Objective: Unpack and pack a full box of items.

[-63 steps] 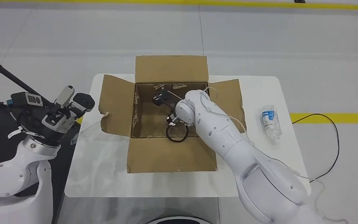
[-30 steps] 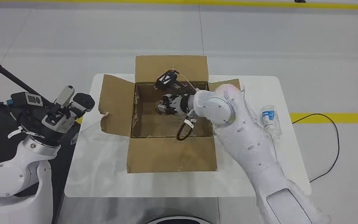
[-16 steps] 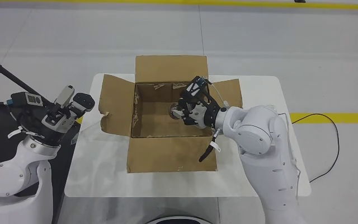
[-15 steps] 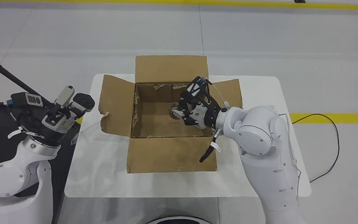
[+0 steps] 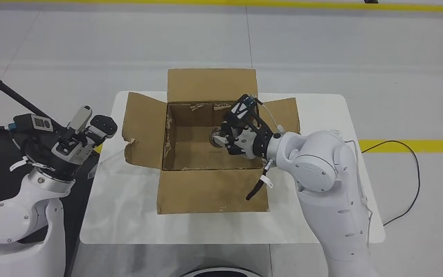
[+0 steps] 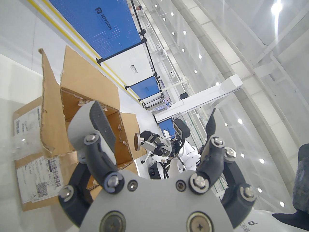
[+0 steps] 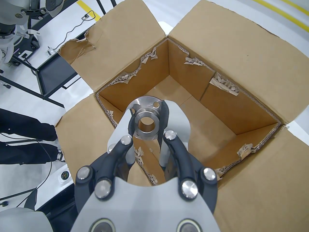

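Your cardboard box [image 5: 212,84] stands in the middle of the white table [image 5: 138,221] with all four flaps folded outward, so the top view looks straight down into it. The part of its floor that you can see is plain brown cardboard, and shreds of torn paper tape [image 7: 223,84] cling along the inner rim and the tops of the walls. Your right gripper [image 7: 147,117] hangs over the opening, toward the box's right wall, and its jaws are clamped on a metal flange [image 7: 142,106]. The flange is a round steel plate with small bolt holes and a raised hub with a bore through it. The jaws pinch the hub from both sides, and the plate faces away from the wrist, toward the left side of the box. The flange is held in the air, clear of the box floor and touching no wall; seen from the left wrist, it sits at about rim height or a little above. Your left gripper [image 6: 154,114] is well apart from all this, just off the table's left edge, pointing toward the box with its jaws spread wide. From that side you see a ragged flap edge and white printed labels [image 6: 47,178] stuck to the box's outer cardboard facing that gripper.
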